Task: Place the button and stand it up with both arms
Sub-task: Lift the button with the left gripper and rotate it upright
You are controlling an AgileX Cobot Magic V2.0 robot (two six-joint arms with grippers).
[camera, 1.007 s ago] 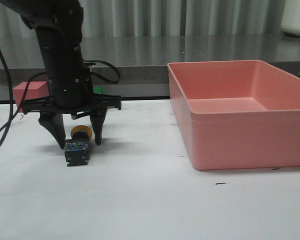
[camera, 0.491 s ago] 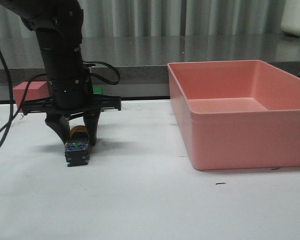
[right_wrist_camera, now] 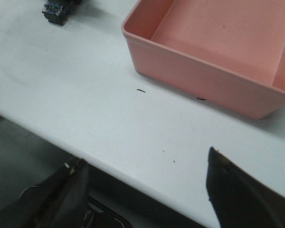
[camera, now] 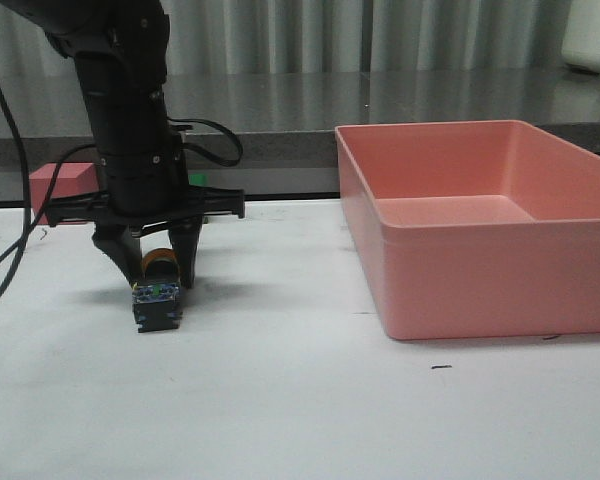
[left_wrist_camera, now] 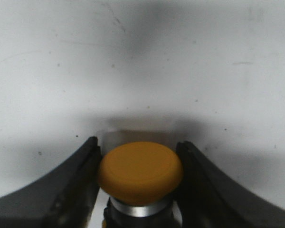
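Fingers (left_wrist_camera: 76, 190) of the left gripper (camera: 160, 272) are clamped on the button's (camera: 158, 295) yellow cap, its dark base lying on the white worktop (camera: 300, 400) just below them. Right gripper (right_wrist_camera: 147, 190) fingers are spread apart, holding nothing, near the pink bin (camera: 480, 250).

left arm (camera: 130, 120) upright, fingers (left_wrist_camera: 71, 190) closed in | right gripper (right_wrist_camera: 147, 190) fingers spread apart

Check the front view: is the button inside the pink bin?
No, the button lies on the white table, left of the pink bin.
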